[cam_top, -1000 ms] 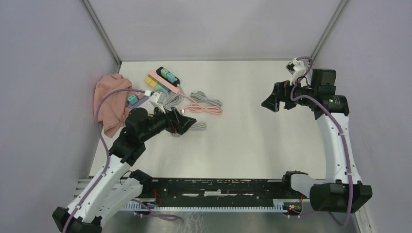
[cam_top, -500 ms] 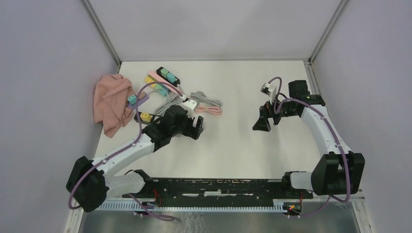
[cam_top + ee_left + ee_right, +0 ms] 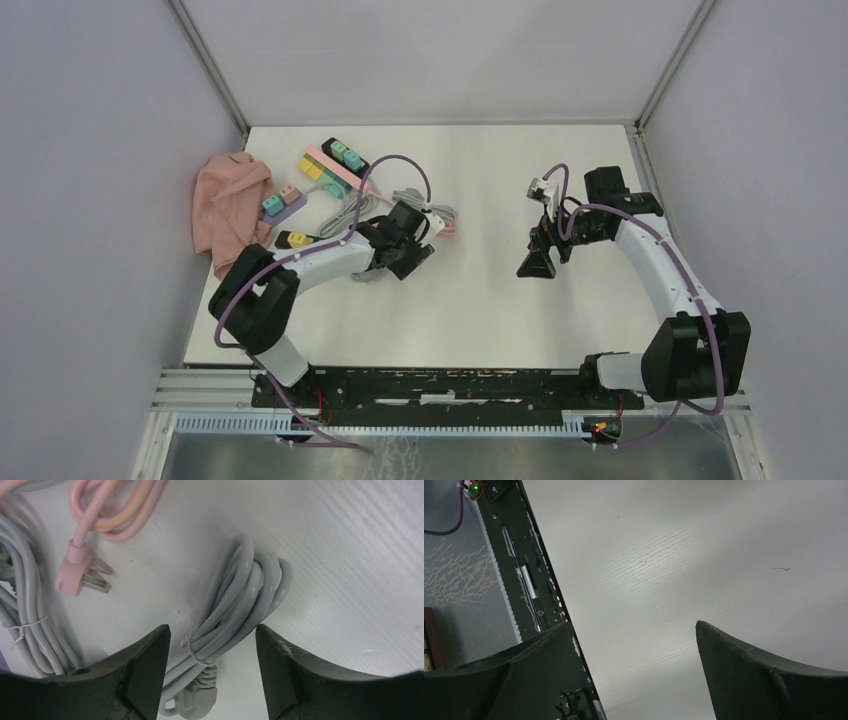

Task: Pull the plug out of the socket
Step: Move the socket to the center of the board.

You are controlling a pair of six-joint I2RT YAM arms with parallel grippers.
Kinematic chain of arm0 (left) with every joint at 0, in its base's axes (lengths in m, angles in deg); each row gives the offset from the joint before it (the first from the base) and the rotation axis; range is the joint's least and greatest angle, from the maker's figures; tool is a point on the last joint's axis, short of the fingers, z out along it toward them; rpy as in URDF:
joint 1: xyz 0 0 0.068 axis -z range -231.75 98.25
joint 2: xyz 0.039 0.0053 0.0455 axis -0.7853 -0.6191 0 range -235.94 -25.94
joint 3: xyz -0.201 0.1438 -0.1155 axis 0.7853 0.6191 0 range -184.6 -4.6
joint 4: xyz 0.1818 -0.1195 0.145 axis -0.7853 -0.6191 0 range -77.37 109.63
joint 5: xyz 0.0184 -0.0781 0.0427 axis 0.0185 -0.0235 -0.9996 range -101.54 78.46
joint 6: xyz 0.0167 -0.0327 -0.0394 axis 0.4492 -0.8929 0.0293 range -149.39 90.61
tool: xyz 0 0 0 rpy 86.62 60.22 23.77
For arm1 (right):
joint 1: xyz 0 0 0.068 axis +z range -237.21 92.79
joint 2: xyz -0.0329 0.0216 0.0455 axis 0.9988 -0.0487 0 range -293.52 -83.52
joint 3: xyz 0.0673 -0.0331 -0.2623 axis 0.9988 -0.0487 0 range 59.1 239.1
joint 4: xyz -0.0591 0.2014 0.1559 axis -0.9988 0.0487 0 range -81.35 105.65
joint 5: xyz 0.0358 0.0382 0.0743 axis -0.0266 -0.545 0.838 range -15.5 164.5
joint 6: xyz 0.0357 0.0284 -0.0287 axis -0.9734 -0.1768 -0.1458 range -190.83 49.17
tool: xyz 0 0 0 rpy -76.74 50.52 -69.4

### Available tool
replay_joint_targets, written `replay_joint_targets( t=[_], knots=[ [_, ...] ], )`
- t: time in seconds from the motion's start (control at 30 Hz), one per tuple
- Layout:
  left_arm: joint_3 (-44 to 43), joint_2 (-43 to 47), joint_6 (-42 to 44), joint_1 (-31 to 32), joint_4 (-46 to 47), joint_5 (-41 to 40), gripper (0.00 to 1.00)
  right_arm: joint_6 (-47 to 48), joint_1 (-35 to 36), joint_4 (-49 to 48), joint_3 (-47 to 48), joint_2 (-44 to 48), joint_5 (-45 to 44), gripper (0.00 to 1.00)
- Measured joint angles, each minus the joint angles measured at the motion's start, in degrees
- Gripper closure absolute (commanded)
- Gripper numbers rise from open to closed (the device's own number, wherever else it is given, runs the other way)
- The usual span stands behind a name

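Note:
Several power strips lie at the back left: a black socket strip (image 3: 345, 155) with teal blocks on it, a pink one (image 3: 330, 168), a purple one (image 3: 282, 205). My left gripper (image 3: 415, 252) (image 3: 212, 630) is open and straddles a tied grey cable bundle (image 3: 245, 605), with a gap on both sides. That bundle's grey plug (image 3: 197, 700) lies loose on the table between the jaws. A pink plug (image 3: 75, 572) lies to the left. My right gripper (image 3: 533, 265) (image 3: 634, 625) hangs open over bare table, holding nothing.
A pink cloth (image 3: 228, 210) sits at the left edge. Loose grey cable (image 3: 425, 205) and pink cable (image 3: 440, 228) lie behind the left gripper. A small black strip with a yellow block (image 3: 293, 240) lies by the left arm. The black base rail (image 3: 519, 565) runs along the near edge.
The left arm has dropped toward the cables and its jaws have narrowed around the grey bundle. The right gripper has dropped and moved left toward the table's middle.

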Motion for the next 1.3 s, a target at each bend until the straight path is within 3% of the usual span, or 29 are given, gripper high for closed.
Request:
replay_joint_targets(
  t=[0.23,0.3,0.37,0.4,0.5,0.67,0.87,1.1,1.3],
  knots=[
    [-1.16,-5.14,3.98,-1.16,-1.81,1.53,0.45,0.46,0.11,0.76,0.52,-0.13,0.07,0.00],
    [-1.51,-5.40,4.55,-1.36,-1.99,2.10,0.59,0.44,0.11,0.76,0.52,-0.13,-0.04,0.00],
    [-1.53,-5.55,5.22,-1.53,-1.84,2.45,0.82,0.44,0.11,0.76,0.52,-0.13,-0.07,0.00],
    [-1.60,-5.68,5.44,-1.62,-1.84,2.67,0.89,0.44,0.11,0.76,0.52,-0.13,-0.07,0.00],
    [-1.95,-5.86,5.77,-1.66,-2.08,3.72,0.97,0.39,0.17,0.76,0.52,-0.13,-0.07,0.00],
    [-3.08,-5.75,2.45,-1.40,-1.81,8.70,0.97,0.13,0.26,0.74,0.57,-0.13,-0.07,0.00],
    [-3.32,-4.50,-10.62,3.48,5.51,14.10,0.97,-5.11,-0.87,-1.49,1.03,-0.07,-1.62,0.00],
    [-5.42,-7.58,-31.85,14.40,21.49,12.50,0.95,-20.28,-4.87,-11.50,1.01,0.70,-18.29,0.01],
    [-9.09,-16.87,-45.51,17.90,33.05,8.92,0.49,-28.11,-7.19,-16.28,0.68,2.32,-30.34,0.01]
  ],
)
